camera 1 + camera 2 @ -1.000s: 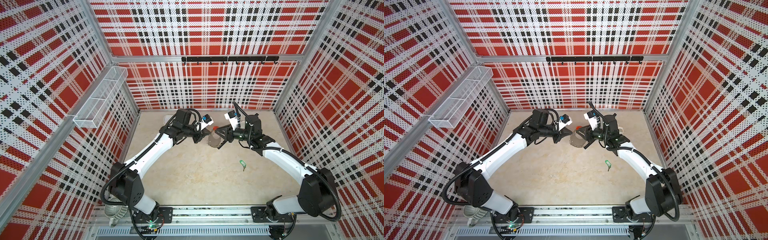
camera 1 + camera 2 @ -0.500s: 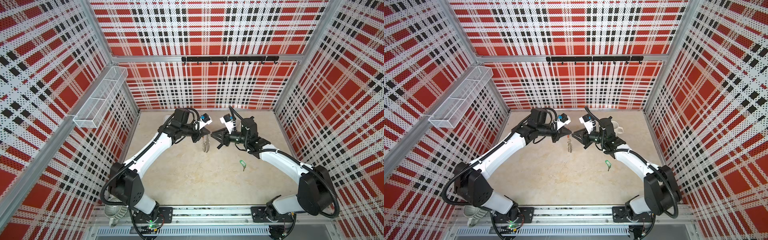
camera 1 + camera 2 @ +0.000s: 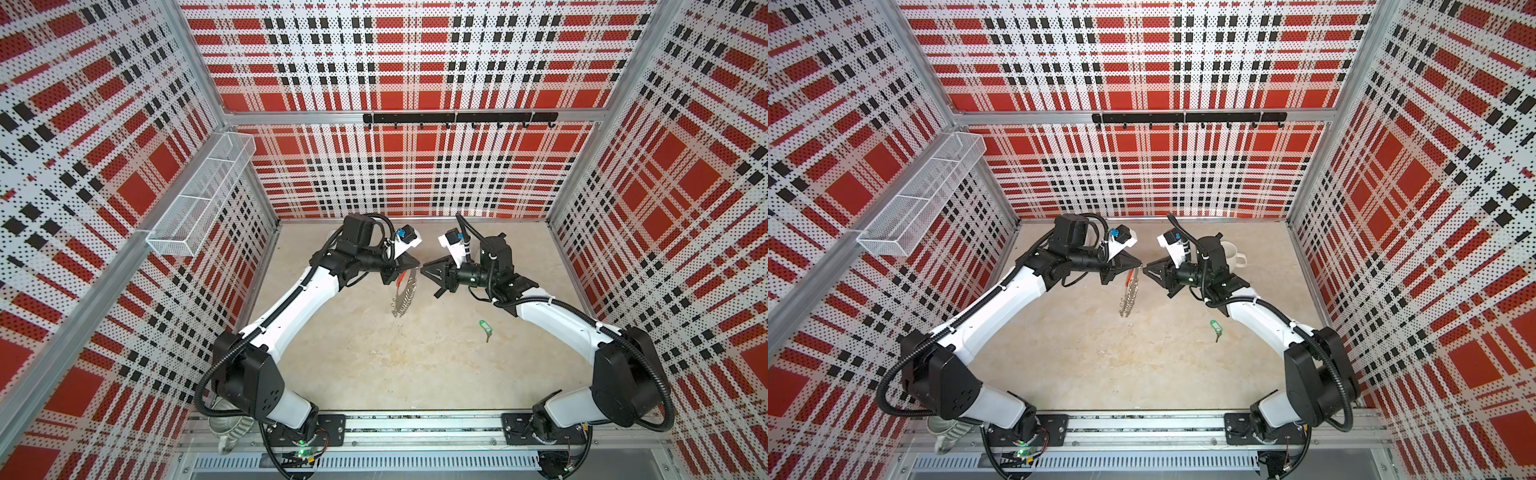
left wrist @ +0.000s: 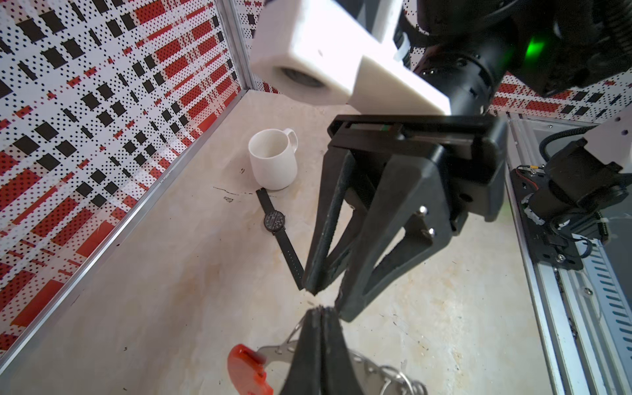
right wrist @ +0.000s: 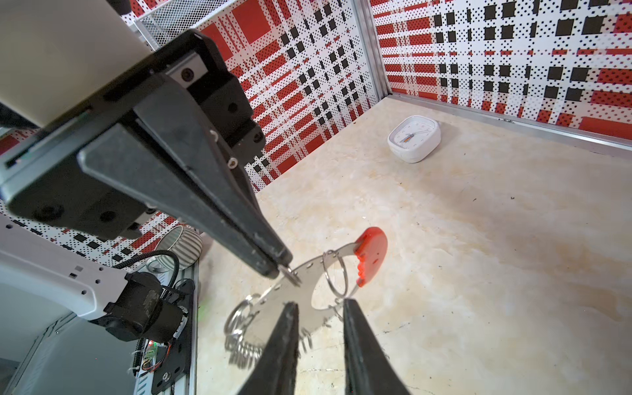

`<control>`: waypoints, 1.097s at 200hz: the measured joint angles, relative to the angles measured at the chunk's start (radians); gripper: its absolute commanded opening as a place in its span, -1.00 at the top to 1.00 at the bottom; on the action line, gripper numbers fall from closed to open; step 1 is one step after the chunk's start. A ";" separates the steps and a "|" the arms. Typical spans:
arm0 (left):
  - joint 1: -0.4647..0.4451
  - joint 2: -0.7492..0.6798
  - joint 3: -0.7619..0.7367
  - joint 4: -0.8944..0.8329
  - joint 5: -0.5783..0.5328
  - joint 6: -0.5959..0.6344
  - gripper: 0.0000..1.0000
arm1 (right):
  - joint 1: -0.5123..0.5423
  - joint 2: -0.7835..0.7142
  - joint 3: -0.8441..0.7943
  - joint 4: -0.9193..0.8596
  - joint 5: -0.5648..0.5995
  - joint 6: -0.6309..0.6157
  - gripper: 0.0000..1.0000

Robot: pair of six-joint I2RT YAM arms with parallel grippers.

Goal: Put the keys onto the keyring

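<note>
Jaws of the left hand (image 5: 278, 265) clamp the keyring (image 5: 287, 290) rim, stiff metal hanging above the surface (image 3: 374, 353). Beside it the right hand (image 5: 318, 302) stands slightly apart, empty. Well off lie the keys (image 3: 483, 326); their light green tag looks easiest to pinch.

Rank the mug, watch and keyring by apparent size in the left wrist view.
1. keyring, the largest, nearest the camera and cut off by the frame edge.
2. mug.
3. watch, longer than the mug but thin, one strap end hidden.
</note>
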 measured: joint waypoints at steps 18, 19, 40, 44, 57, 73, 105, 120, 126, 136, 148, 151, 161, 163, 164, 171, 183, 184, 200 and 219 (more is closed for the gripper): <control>0.000 0.000 0.000 -0.001 0.006 0.000 1.00 | 0.000 0.000 0.000 0.000 -0.003 -0.001 0.45; 0.000 0.000 0.000 -0.001 0.006 0.000 1.00 | 0.001 0.000 0.000 0.000 -0.003 -0.001 0.45; 0.000 0.000 0.000 -0.001 0.011 0.000 1.00 | 0.001 0.000 0.001 0.000 -0.008 -0.001 0.44; 0.000 0.000 0.000 -0.001 0.012 0.000 1.00 | 0.001 0.000 0.002 0.000 -0.008 -0.001 0.43; 0.000 0.000 0.000 -0.001 0.014 0.000 1.00 | 0.001 0.000 0.003 0.000 -0.010 -0.002 0.42; 0.000 0.000 0.000 -0.001 0.017 -0.001 1.00 | 0.002 0.002 0.009 0.000 -0.014 -0.002 0.42; 0.000 0.000 0.000 -0.002 0.020 -0.001 1.00 | 0.006 0.010 0.029 0.000 -0.019 -0.002 0.37; 0.000 0.000 0.000 -0.003 0.020 -0.001 1.00 | 0.007 0.012 0.032 -0.001 -0.023 -0.002 0.36; 0.000 0.000 0.000 -0.005 0.020 -0.001 1.00 | 0.008 0.013 0.034 -0.001 -0.024 -0.002 0.36; 0.000 0.000 0.000 -0.006 0.020 -0.001 1.00 | 0.009 0.016 0.036 -0.002 -0.026 -0.002 0.38; 0.001 0.000 0.000 -0.008 0.021 -0.001 1.00 | 0.010 0.016 0.036 -0.002 -0.027 -0.002 0.39; 0.001 0.000 0.000 -0.008 0.021 -0.001 1.00 | 0.011 0.017 0.036 -0.002 -0.028 -0.002 0.39; 0.002 0.000 0.000 -0.008 0.021 -0.001 1.00 | 0.013 0.018 0.037 -0.002 -0.031 -0.002 0.40; 0.002 0.000 0.000 -0.008 0.021 -0.001 1.00 | 0.014 0.019 0.037 -0.002 -0.031 -0.002 0.40; 0.002 0.000 0.000 -0.008 0.022 -0.001 1.00 | 0.014 0.019 0.037 -0.002 -0.032 -0.002 0.40; 0.002 0.000 0.000 -0.009 0.022 -0.001 1.00 | 0.015 0.020 0.039 -0.002 -0.034 -0.002 0.40; 0.002 0.000 0.000 -0.009 0.022 -0.001 1.00 | 0.018 0.023 0.045 -0.002 -0.035 -0.002 0.39; 0.002 0.000 0.000 -0.009 0.022 -0.001 1.00 | 0.018 0.023 0.045 -0.002 -0.035 -0.002 0.39; 0.002 0.000 0.000 -0.008 0.023 -0.001 1.00 | 0.018 0.026 0.051 -0.005 -0.039 -0.003 0.36; 0.002 0.000 0.000 -0.008 0.024 -0.001 1.00 | 0.018 0.027 0.053 -0.005 -0.038 -0.006 0.36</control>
